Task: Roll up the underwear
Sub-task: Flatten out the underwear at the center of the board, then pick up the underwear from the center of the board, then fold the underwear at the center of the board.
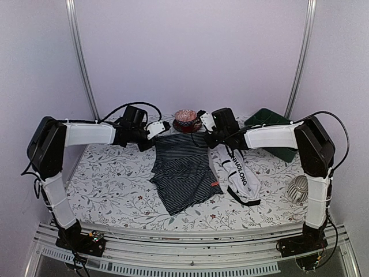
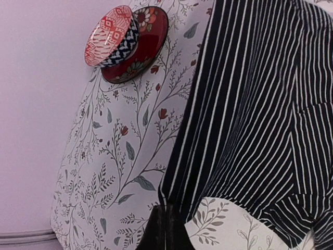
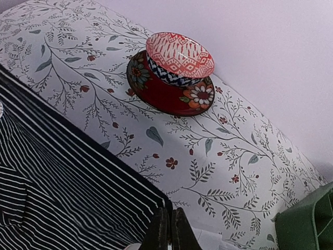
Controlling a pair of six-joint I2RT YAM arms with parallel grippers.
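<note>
Jaws on both arms are pinched fully together, each with cloth in the nip: the left gripper [image 2: 165, 221] has one waistband corner of the black striped briefs [image 1: 183, 173], and the right gripper [image 3: 169, 223] has the opposite corner; in each wrist view the dark hem runs straight into the closed fingertips. Taking both far corners at once makes the top edge straight between the arms, which a roll needs in order to start evenly; a single pinch would let the hem sag or twist.

The garment lies spread down the middle of the floral tablecloth [image 1: 109, 179], waistband at the far end near the stacked bowls [image 1: 186, 119], legs toward the arm bases; its near part looks rumpled and skewed. The white briefs [image 1: 241, 176] with black lettering lie just beside it on the right, partly under the right arm, unrolled; presumably they wait for a second pass. A green bin [image 1: 271, 122] sits at the far right corner, well apart from the grip.

No roll has been started, by the look of it; the next move likely calls for both arms to turn the held edge over toward the near side together, staying level so the roll does not cone.
</note>
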